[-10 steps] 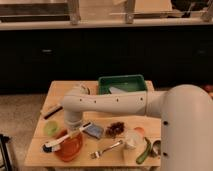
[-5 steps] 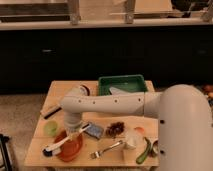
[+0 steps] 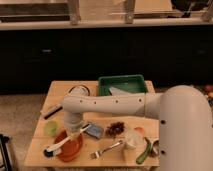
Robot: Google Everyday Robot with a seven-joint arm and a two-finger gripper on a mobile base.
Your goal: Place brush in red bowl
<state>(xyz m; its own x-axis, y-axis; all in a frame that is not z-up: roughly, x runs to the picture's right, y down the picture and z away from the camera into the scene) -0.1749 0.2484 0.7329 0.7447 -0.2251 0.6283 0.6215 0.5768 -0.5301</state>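
A white robot arm reached over a wooden table (image 3: 59,90), its gripper (image 3: 77,132) just above the far rim of the red bowl (image 3: 76,150); whether it was spread or closed could not be told. The brush (image 3: 67,141) was held slanted above the bowl, dark head past its left rim, white handle in the gripper. A green cup (image 3: 50,128) stood just left of the bowl, a fork (image 3: 106,148) to its right.
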